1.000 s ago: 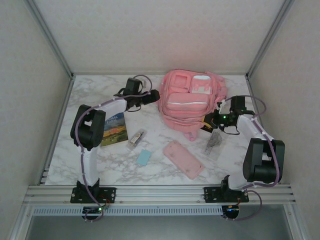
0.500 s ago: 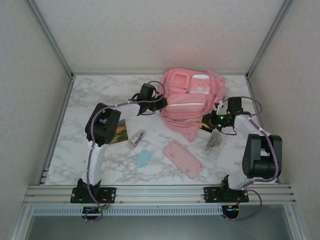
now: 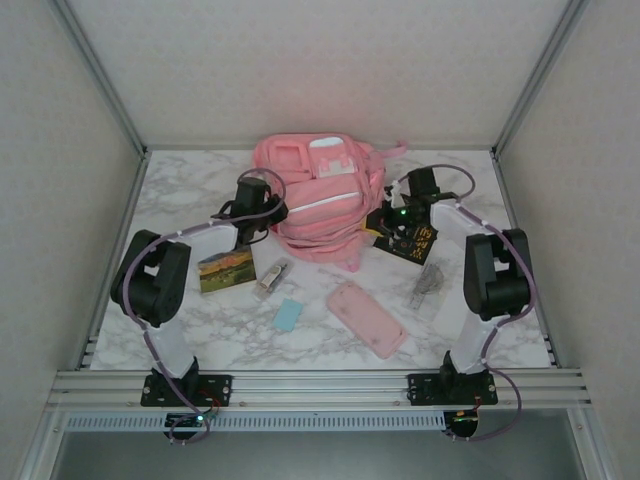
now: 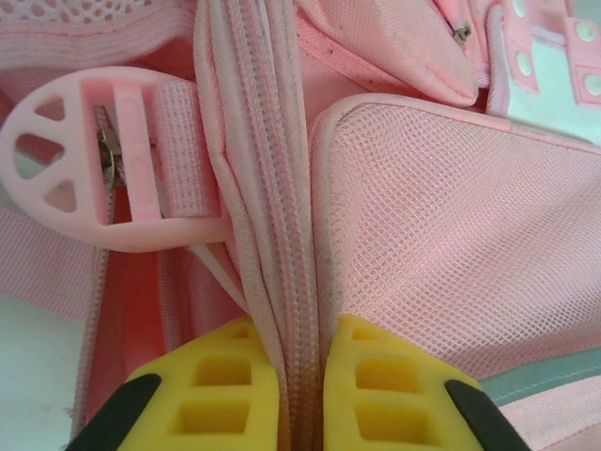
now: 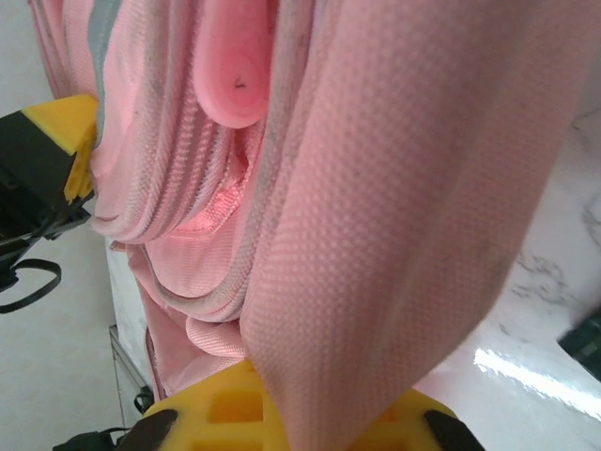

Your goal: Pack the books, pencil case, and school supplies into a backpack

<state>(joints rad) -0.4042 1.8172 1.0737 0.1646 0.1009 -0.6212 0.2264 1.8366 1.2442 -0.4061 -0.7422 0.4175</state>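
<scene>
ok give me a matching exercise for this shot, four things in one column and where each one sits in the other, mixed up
Things
1. backpack
2. pencil case
3. light-blue block
4. landscape book

Places
a. just left of the pencil case
b. at the back of the table, pinched by the left claw and the right claw
c. lying diagonally near the front, right of centre
d. furthest left of the four

Pairs: 1-b, 2-c, 3-a, 4-d
</scene>
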